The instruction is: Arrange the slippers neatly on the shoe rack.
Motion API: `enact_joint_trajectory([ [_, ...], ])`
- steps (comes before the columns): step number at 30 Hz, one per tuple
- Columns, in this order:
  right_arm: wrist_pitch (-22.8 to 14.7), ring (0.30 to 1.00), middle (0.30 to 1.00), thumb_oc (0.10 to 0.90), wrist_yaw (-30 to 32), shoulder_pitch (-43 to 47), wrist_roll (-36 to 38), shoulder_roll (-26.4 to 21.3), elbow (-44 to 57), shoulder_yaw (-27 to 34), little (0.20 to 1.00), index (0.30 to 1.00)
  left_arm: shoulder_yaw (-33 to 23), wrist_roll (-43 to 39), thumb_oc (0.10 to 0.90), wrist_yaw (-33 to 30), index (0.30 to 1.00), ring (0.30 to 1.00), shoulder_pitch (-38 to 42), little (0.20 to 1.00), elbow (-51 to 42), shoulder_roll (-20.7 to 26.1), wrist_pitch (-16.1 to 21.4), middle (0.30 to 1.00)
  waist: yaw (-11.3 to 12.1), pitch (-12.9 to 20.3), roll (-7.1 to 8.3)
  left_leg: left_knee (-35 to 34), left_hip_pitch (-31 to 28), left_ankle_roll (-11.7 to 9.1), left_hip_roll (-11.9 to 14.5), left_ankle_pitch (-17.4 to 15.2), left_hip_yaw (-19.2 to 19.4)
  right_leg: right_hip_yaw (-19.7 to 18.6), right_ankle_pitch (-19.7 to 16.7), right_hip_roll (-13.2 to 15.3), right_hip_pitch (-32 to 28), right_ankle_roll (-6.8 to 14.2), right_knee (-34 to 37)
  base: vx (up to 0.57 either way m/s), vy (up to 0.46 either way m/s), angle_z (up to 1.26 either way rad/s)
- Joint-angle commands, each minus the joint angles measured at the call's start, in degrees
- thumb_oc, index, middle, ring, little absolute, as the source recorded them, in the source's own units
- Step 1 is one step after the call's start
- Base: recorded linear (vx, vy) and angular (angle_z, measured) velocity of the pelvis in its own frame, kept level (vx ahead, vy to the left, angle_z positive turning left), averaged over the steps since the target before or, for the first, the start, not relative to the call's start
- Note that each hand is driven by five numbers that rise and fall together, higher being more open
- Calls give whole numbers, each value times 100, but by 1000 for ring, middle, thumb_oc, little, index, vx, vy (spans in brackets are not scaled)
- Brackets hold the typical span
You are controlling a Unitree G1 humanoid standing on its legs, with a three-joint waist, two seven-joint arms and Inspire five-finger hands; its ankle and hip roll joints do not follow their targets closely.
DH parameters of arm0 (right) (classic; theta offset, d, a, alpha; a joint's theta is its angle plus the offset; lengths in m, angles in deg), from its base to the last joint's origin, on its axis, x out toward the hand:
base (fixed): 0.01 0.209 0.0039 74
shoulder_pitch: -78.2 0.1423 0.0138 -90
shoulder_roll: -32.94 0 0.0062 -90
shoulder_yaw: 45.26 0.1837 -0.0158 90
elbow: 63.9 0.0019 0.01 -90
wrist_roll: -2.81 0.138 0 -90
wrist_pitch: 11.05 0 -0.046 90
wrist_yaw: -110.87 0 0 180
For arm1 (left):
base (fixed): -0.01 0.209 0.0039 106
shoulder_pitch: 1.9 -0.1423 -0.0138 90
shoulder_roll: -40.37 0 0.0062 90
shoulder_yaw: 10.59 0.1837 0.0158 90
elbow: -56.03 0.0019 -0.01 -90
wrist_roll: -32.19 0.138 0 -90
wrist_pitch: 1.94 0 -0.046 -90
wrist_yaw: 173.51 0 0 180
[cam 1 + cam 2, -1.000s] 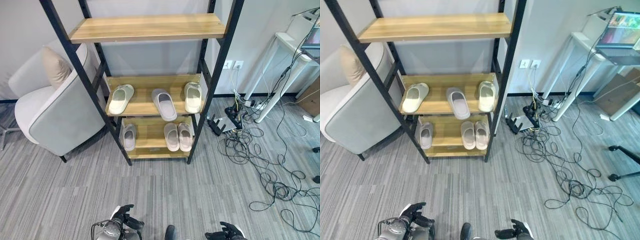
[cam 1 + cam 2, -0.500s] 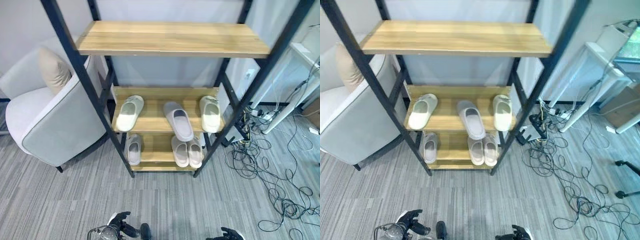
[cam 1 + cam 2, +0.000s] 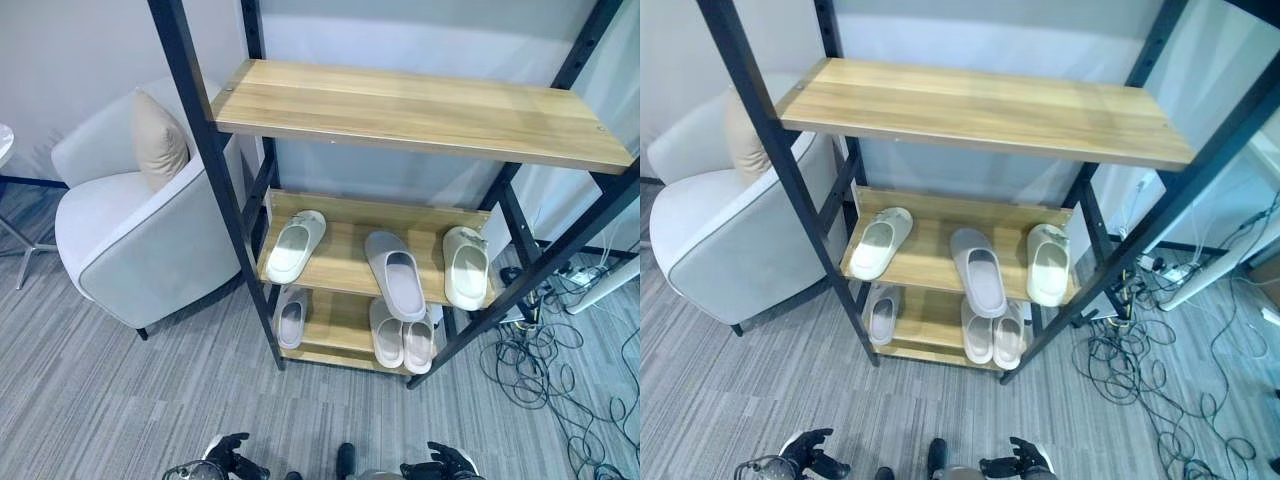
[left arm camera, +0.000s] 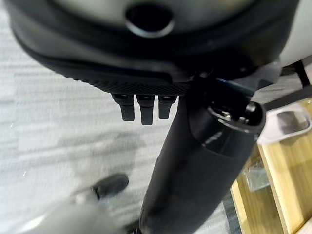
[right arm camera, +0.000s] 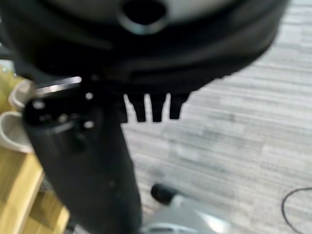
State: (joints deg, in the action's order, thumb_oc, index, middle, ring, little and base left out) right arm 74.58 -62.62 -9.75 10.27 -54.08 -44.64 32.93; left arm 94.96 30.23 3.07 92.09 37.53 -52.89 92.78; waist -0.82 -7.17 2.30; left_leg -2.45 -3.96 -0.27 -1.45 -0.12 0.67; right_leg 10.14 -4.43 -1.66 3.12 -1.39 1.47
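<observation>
The shoe rack (image 3: pixel 218 172) has a black frame and wooden shelves. On its middle shelf lie a cream slipper (image 3: pixel 296 245) at the left, a grey slipper (image 3: pixel 396 287) in the middle that overhangs the front edge, and a cream slipper (image 3: pixel 466 267) at the right. The bottom shelf holds one grey slipper (image 3: pixel 291 316) at the left and a pale pair (image 3: pixel 402 338) at the right. The top shelf (image 3: pixel 420 112) is bare. My left hand (image 3: pixel 228 458) and right hand (image 3: pixel 445 463) hang low over the carpet, well short of the rack. Both are open and hold nothing, with the fingers (image 4: pixel 141 109) relaxed.
A grey armchair (image 3: pixel 140 250) with a beige cushion (image 3: pixel 160 140) stands against the rack's left side. Tangled cables (image 3: pixel 540 370) lie on the floor to the rack's right, by a white table leg (image 3: pixel 600 295). Grey carpet stretches between me and the rack.
The camera has moved closer to the rack and shifted, so the whole picture has moved. The slippers lie as before. Both hands stay low and hold nothing.
</observation>
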Motion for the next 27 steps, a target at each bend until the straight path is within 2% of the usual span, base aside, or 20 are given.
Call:
enact_joint_trajectory([
  [1, -116, 900, 900, 800, 65, -2, -9, -315, 9, -32, 900, 900, 72, 152, 800, -10, 900, 900, 349, 900, 18, -67, 190, 900, -93, -51, 144, 1221, 636, -286, -54, -401, 647, -180, 227, 275, -222, 800, 96, -48, -46, 39],
  [2, -111, 900, 900, 800, 66, 9, 6, -330, 11, -35, 900, 900, 82, 148, 800, -17, 900, 900, 365, 900, 11, -72, 189, 900, -84, -71, 169, 1457, 775, -306, -17, -371, 666, -195, 218, 295, -262, 769, 135, -27, -28, 33],
  [5, -112, 900, 900, 800, 63, 7, 12, -333, 11, -39, 900, 900, 82, 144, 800, -23, 900, 900, 367, 900, 3, -72, 190, 900, -69, -61, 181, 1569, 867, -287, 17, -391, 672, -189, 219, 299, -315, 760, 200, 29, -2, -5],
  [6, -104, 900, 900, 800, 73, -6, 26, -343, -6, -47, 900, 900, 94, 102, 800, -25, 900, 900, 330, 900, 4, -99, 177, 900, -30, -17, 166, 1339, 943, -268, 145, -332, 604, -180, 262, 321, -387, 761, 242, 102, 39, -3],
  [8, -109, 900, 900, 800, 76, -21, 21, -355, -12, -35, 900, 900, 111, 103, 800, -30, 900, 900, 325, 900, 29, -110, 166, 900, -10, 21, 111, 952, 899, -325, 241, -131, 493, -191, 312, 279, -411, 774, 247, 125, 63, 1],
  [12, -113, 900, 900, 800, 92, -51, 71, -387, -12, 40, 900, 900, 179, 123, 800, -29, 900, 900, 339, 900, 51, -127, 170, 900, -17, 31, -5, 437, 1048, -429, 293, 289, 400, -255, 443, 246, -531, 792, 274, 116, 100, -24],
  [16, -93, 900, 900, 800, 98, -87, 18, -357, -83, 83, 900, 900, 155, 135, 800, -22, 900, 900, 322, 900, 28, -122, 170, 900, -2, 77, -75, 284, 903, -375, 214, 283, 293, -351, 558, 293, -584, 789, 138, 131, 168, -39],
  [22, -79, 900, 900, 800, 49, 13, -58, -282, -20, 20, 900, 900, 22, 72, 800, -47, 900, 900, 314, 900, 47, 23, 161, 900, 126, 81, -60, 271, 765, -195, 150, 157, 488, -450, 645, 521, -327, 909, -511, 74, 126, -30],
  [25, -96, 900, 900, 800, 53, 107, -91, -259, 45, -36, 900, 900, -28, 25, 800, -69, 900, 900, 320, 900, 42, 89, 172, 900, 195, 87, -82, 176, 704, -160, 142, 131, 565, -335, 600, 604, -131, 993, -663, 44, 43, -53],
  [27, -103, 900, 900, 800, 55, 177, -130, -262, 114, -70, 900, 900, -76, -36, 800, -88, 900, 900, 293, 900, 58, 101, 190, 900, 265, 129, -114, 51, 609, -180, 167, 122, 628, -117, 385, 739, 33, 1037, -441, 65, -36, -47],
])
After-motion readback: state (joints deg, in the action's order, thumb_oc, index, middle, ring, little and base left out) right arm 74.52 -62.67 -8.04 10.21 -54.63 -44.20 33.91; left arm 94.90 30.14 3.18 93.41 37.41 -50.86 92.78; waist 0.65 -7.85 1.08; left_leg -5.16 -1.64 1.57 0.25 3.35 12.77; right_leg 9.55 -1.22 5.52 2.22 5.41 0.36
